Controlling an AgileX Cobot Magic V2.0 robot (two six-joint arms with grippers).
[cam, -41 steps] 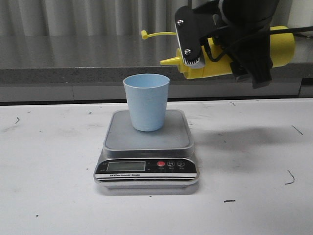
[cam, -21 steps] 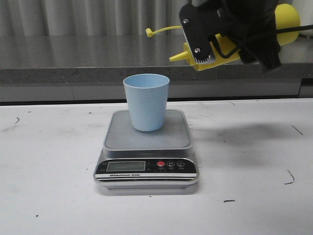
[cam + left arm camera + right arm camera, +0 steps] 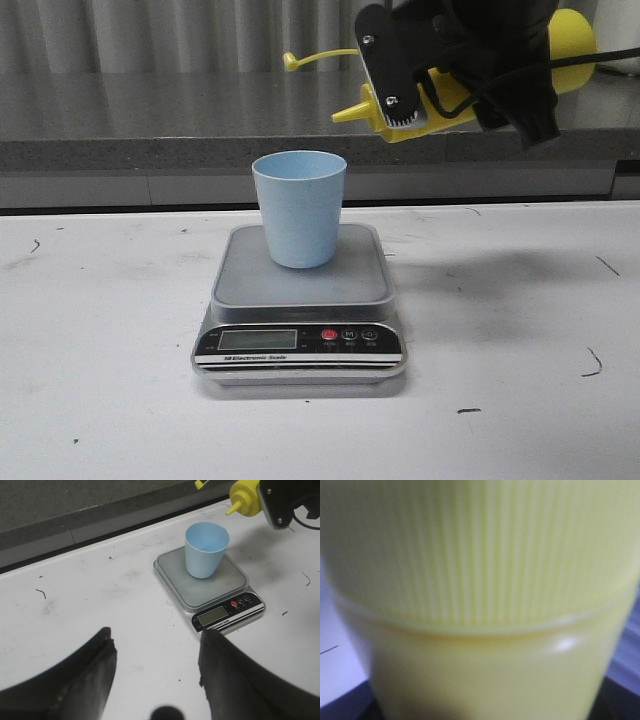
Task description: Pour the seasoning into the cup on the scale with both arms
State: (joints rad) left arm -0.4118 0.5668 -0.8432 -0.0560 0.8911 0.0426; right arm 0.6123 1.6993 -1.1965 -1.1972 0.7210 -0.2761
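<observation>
Nearest to me on the white table (image 3: 100, 400) sits the scale (image 3: 300, 345), display and buttons facing the camera. On its grey platform (image 3: 250, 275) the cup (image 3: 299, 208) stands upright, toward the back of the platform, mouth open.

From my left wrist camera I see the left gripper (image 3: 157, 672) high over the table, its two fingers spread wide with nothing between them; the scale and cup lie ahead of it, well apart.

Farther back and lower, my right gripper (image 3: 400, 85) is clamped on the seasoning bottle (image 3: 570, 40), which it holds tipped nearly horizontal in the air. The nozzle (image 3: 345, 115) points left and slightly down, above and to the right of the cup's rim, not touching it. The tethered cap (image 3: 291, 61) sticks out left on its strap. My right wrist camera is filled with blurred yellow plastic.
</observation>
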